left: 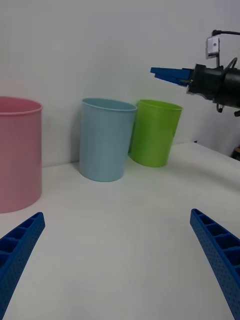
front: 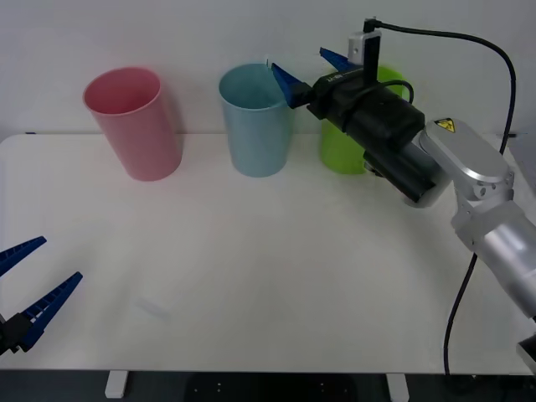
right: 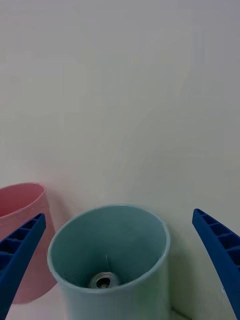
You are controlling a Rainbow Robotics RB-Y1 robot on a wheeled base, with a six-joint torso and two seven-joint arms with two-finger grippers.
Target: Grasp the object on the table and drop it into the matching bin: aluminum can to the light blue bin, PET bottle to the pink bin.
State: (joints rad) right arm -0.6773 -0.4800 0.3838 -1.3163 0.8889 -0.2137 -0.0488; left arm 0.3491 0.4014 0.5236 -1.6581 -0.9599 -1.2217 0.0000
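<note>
since the can [right: 104,281] is seen lying at the bottom of the light blue bin [front: 255,126], silver top up, the drop is judged done. right gripper [front: 308,74] is held just above the bin's rim, ribbed blue fingers spread, nothing gripped. smooth tapered plastic walls noted. pink bin [front: 134,121] stands beside it on the white table [front: 276,276]. left gripper [front: 29,285] is parked open, low near the table's front edge.
</note>
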